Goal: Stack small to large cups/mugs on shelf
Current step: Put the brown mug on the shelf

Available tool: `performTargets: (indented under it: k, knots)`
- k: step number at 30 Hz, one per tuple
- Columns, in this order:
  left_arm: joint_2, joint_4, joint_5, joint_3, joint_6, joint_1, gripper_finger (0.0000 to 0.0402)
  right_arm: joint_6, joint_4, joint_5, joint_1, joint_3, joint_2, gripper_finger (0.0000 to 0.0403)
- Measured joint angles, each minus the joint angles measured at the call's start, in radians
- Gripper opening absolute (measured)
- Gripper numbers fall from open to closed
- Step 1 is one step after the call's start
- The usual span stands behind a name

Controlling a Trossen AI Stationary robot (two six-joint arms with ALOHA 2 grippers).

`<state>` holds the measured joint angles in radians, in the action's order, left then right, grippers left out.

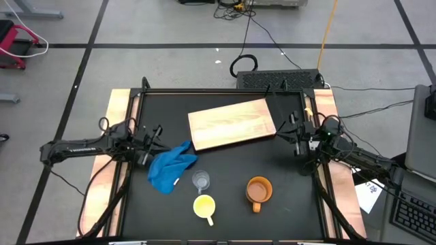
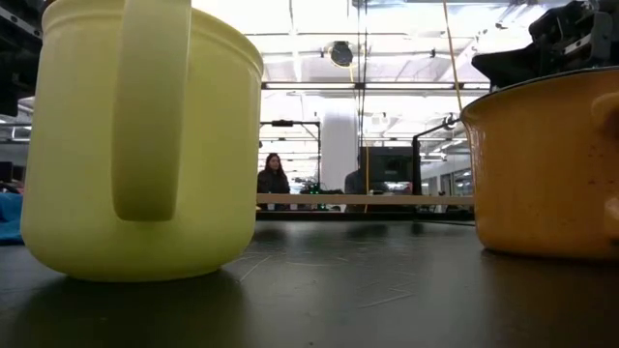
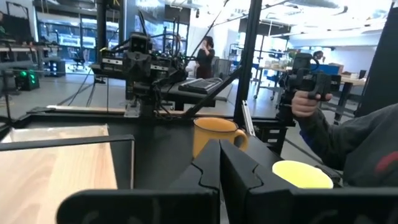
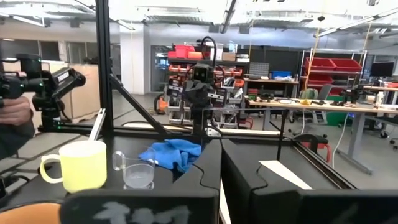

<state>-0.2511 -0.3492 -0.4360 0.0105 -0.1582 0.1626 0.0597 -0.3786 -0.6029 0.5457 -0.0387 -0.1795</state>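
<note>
The light-wood shelf (image 1: 231, 124) lies flat at the table's far middle. Nearer the front stand the small clear cup (image 1: 200, 180), the yellow mug (image 1: 204, 205) and the orange-brown mug (image 1: 259, 191), each upright on its base on the black tabletop and apart from the others. My left gripper (image 1: 155, 137) hangs shut near the table's left side, above the far edge of the blue cloth; its shut fingers (image 3: 219, 168) hold nothing. My right gripper (image 1: 287, 129) hangs shut by the shelf's right end; its fingers (image 4: 221, 168) also hold nothing.
A crumpled blue cloth (image 1: 172, 167) lies left of the clear cup. The black frame rails (image 1: 225, 90) run round the table. A person's hand holding a device (image 3: 311, 93) shows beyond the table's near side, and people stand far off in the room (image 2: 274, 179).
</note>
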Motion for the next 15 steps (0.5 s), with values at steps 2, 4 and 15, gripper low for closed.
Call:
performTargets:
  k: [2, 4, 15]
  knots:
    - [-0.024, -0.003, 0.022, 0.009, -0.002, -0.03, 0.0003, 0.0, 0.007, 0.0, 0.0, 0.0, 0.0, 0.0]
    - [-0.049, -0.005, 0.022, 0.029, 0.011, -0.06, 0.0003, 0.0, 0.017, 0.0, 0.0, 0.0, 0.0, 0.0]
    - [-0.17, 0.015, 0.096, 0.164, 0.071, -0.168, 0.0003, -0.001, 0.05, 0.0, 0.0, 0.0, 0.0, 0.0]
